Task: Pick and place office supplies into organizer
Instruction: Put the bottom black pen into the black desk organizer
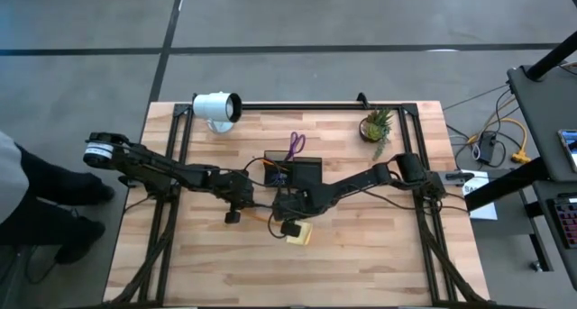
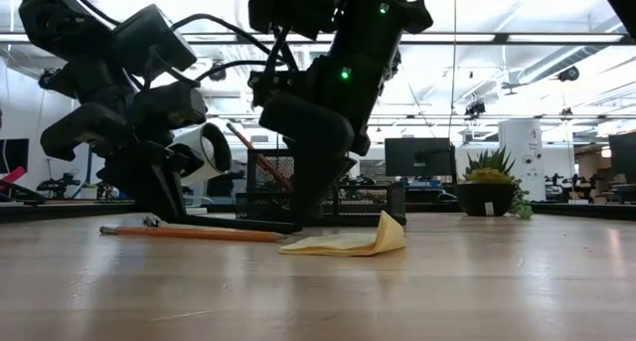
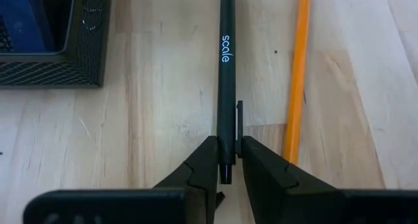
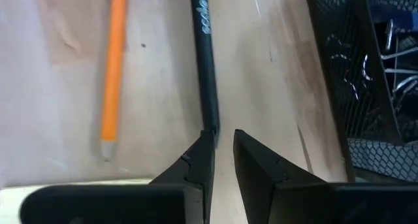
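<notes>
Pen [image 3: 226, 74], black with pale lettering, is held just above the worktop [image 1: 379, 246] near the middle, and both claws are at it. The left claw [image 3: 226, 160] is nearly shut, its two fingers pinching one end of the pen, clip included. The right claw [image 4: 218, 160] sits at the pen's other end, its fingers close together with a narrow gap; the pen tip meets the inner edge of one finger [image 4: 196, 162], but whether it is truly gripped I cannot tell. So the step in hand looks like the pickup of this pen, with a small lift already made. Next, I judge, one claw must carry it alone: raise it higher, swing it toward the far side, and tip it upright into the organizer [image 1: 295, 172]. An orange pencil [image 3: 296, 74] lies just beside the pen, roughly parallel, and could be nudged. A yellow sticky pad [image 1: 298, 233] lies on the near side, one corner curled up. The organizer is dark mesh; something blue [image 3: 29, 21] shows inside it, and bent wire items in the right wrist view. Purple scissors [image 1: 296, 145] lie just beyond it.
</notes>
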`<state>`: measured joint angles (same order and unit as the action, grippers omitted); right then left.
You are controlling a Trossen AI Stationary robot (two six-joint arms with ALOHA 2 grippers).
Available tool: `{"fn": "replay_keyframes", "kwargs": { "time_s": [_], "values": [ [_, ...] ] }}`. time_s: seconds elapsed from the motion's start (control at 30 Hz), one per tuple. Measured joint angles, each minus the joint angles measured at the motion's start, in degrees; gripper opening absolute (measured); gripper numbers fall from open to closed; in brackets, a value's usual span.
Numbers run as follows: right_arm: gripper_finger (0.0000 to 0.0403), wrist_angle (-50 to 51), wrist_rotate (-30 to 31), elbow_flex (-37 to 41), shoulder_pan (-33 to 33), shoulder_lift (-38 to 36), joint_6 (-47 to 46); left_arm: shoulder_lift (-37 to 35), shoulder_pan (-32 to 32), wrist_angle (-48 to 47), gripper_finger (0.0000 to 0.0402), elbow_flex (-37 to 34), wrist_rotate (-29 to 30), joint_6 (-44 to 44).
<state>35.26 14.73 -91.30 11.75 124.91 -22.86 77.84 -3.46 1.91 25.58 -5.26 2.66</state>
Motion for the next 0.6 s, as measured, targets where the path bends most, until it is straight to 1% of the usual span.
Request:
{"fn": "replay_keyframes", "kwargs": {
  "time_s": [0.2,0.6],
  "values": [
    [0.0047,-2.03,-1.32,0.02,0.00,0.21,0.06,-0.09,0.00,0.05,0.0046,0.00,0.08,0.00],
    [0.0047,-3.12,-1.37,0.22,-0.04,1.45,0.71,-1.23,0.00,0.00,0.0046,0.02,0.13,0.01]
  ]
}}
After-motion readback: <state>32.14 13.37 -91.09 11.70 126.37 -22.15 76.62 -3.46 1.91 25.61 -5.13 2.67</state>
